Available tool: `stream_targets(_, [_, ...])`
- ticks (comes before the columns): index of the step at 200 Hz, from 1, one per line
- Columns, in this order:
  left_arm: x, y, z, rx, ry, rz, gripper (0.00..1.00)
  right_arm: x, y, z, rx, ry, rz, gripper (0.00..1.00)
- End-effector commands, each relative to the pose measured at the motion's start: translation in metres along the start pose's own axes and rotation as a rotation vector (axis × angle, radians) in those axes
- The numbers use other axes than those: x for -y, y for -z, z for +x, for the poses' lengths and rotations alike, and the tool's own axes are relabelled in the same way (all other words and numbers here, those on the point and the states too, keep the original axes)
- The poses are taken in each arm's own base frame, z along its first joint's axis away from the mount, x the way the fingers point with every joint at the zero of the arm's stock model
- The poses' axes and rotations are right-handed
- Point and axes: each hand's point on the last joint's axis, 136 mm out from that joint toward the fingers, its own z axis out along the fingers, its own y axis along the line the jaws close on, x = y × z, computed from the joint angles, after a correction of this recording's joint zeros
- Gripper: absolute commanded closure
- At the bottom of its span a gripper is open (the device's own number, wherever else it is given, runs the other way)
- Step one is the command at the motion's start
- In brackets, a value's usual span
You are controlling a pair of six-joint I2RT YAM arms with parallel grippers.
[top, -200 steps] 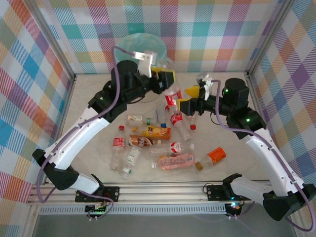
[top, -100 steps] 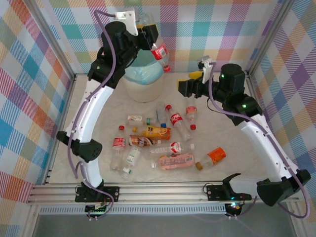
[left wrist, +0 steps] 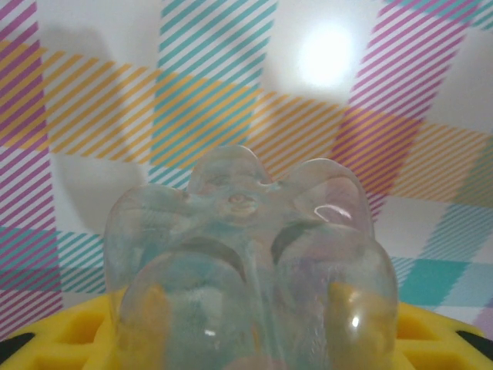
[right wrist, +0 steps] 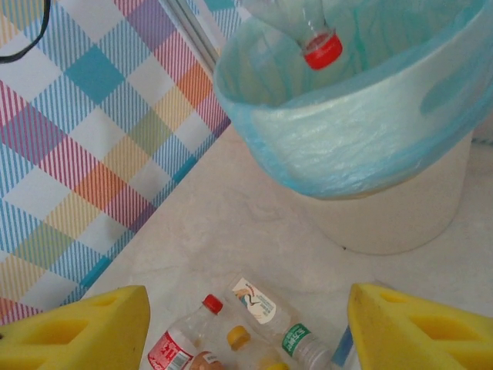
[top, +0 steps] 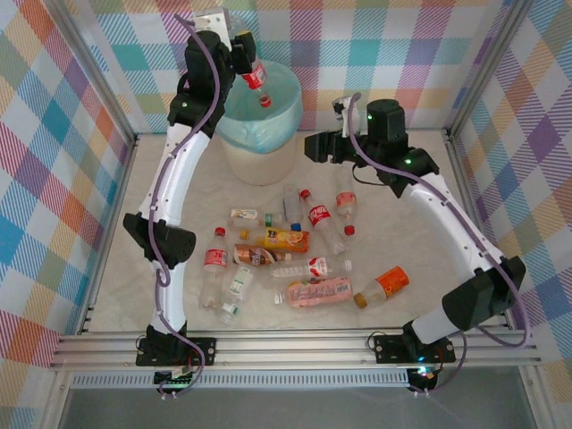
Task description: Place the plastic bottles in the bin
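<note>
One bottle (top: pixel 256 79) hangs cap-down right over the bin (top: pixel 261 161), held tight by the L gripper (top: pixel 241 54); letting go should drop it in. R gripper (top: pixel 313 146) is spread, nothing in it, near the other bottles (top: pixel 308 266) lying on the tabletop (top: pixel 384 241).

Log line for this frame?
left gripper: holding bottle cap-down over bin | right gripper: open, empty, near bin | other bottles on table
</note>
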Motion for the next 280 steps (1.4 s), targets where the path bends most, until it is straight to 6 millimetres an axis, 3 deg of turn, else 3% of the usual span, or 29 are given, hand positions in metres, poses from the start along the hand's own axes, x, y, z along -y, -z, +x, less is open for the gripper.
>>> stream_targets(1, [-0.006, -0.011, -0.005, 0.050, -0.042, -0.012, 0.49, -0.008, -0.007, 0.000, -0.030, -0.041, -0.051, 0.32])
stream_targets(47, [-0.007, -0.045, 0.063, -0.082, -0.093, 0.019, 0.48, 0.002, -0.023, 0.009, -0.070, -0.061, -0.047, 0.32])
stream_targets(102, [-0.015, -0.064, 0.132, -0.235, -0.128, 0.015, 0.41, 0.008, -0.033, 0.014, -0.099, -0.074, -0.044, 0.32])
stream_targets(152, [-0.029, -0.069, 0.168, -0.329, -0.113, -0.005, 0.31, 0.010, -0.037, 0.015, -0.108, -0.088, -0.045, 0.33])
stream_targets(175, [-0.033, -0.069, 0.169, -0.338, -0.105, -0.007, 0.17, 0.010, -0.039, 0.011, -0.106, -0.091, -0.041, 0.33])
stream_targets(214, [-0.038, -0.067, 0.150, -0.299, -0.086, -0.015, 0.15, 0.008, -0.039, 0.005, -0.111, -0.100, -0.047, 0.34])
stream_targets(280, [-0.017, -0.037, 0.078, -0.199, -0.034, 0.068, 0.17, 0.000, -0.018, -0.009, -0.078, -0.055, -0.010, 0.33])
